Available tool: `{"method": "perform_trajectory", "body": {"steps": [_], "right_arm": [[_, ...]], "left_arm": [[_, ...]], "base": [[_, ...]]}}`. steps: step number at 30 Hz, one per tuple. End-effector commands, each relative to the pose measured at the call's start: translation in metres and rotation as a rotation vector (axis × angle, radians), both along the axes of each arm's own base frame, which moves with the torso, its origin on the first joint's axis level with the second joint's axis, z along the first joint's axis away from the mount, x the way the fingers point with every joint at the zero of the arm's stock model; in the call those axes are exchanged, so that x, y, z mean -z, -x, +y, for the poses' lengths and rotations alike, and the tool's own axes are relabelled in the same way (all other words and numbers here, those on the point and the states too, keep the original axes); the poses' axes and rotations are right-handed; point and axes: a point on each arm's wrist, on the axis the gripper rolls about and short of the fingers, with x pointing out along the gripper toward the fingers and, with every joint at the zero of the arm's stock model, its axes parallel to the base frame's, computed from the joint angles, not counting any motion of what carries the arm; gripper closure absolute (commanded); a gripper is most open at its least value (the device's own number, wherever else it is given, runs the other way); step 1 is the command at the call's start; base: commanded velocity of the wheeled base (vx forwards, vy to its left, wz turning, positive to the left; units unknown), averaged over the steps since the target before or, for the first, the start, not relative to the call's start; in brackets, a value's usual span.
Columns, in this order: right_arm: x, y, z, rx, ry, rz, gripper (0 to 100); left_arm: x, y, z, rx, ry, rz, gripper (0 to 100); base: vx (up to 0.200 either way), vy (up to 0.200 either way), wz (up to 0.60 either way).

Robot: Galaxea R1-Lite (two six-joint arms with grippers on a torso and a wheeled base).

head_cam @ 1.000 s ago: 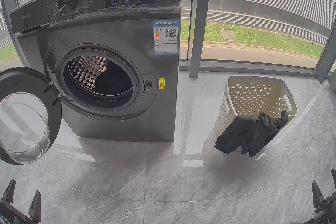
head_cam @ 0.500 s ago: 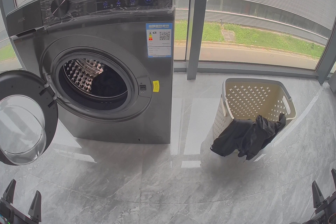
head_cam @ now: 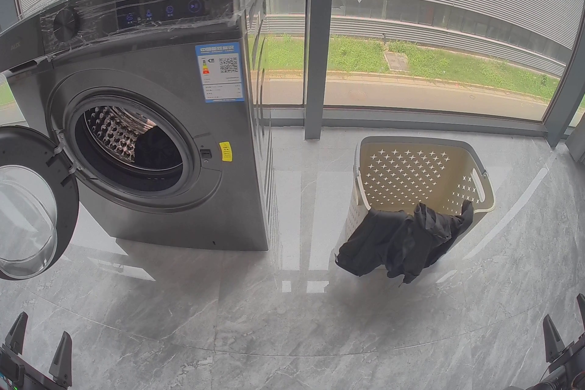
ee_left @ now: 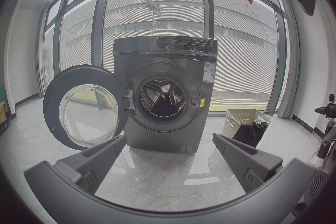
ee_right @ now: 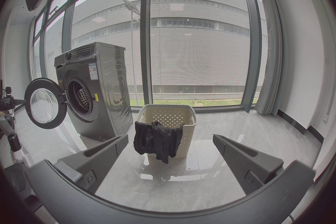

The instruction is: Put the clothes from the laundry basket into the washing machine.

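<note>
Black clothes (head_cam: 399, 242) drape the basket (head_cam: 420, 140) rim; right hand (head_cam: 563, 309) hangs well apart.

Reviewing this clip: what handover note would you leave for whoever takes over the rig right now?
Left gripper: open, empty, low near the robot. Right gripper: open, empty, likewise.
Black clothes hang over the near rim of the laundry basket, which stands on the floor to the right of the washing machine; its door is swung open.
Done: door open, nothing picked up.
Left: grab the clothes, load them into the drum.
</note>
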Motion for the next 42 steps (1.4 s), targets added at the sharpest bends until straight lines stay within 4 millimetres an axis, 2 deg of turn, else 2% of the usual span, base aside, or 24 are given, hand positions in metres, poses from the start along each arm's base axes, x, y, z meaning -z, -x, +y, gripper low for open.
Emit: {"method": "perform_trajectory", "body": {"steps": [1, 15, 21, 40, 42], "right_arm": [[0.0048, -0.0012, 0.0000, -0.002, 0.001, 0.016, 0], [0.0048, -0.0012, 0.0000, -0.004, 0.002, 0.016, 0], [0.0048, -0.0012, 0.0001, -0.010, 0.001, 0.016, 0], [0.0048, -0.0012, 0.0002, -0.008, 0.001, 0.016, 0], [0.0048, -0.0012, 0.0001, -0.010, 0.001, 0.016, 0]], "left_arm": [[0.0048, -0.0001, 0.0000, -0.002, 0.000, 0.001, 0], [0.0048, -0.0001, 0.0000, -0.002, 0.000, 0.001, 0], [0.0049, -0.0001, 0.0000, 0.000, 0.000, 0.003, 0], [0.0048, -0.0001, 0.0000, 0.000, 0.002, 0.001, 0], [0.0048, -0.0001, 0.0000, 0.000, 0.002, 0.001, 0]], "base": [[0.000, -0.200, 0.00], [0.000, 0.000, 0.00], [0.000, 0.000, -0.60], [0.000, 0.000, 0.00], [0.000, -0.200, 0.00]]}}
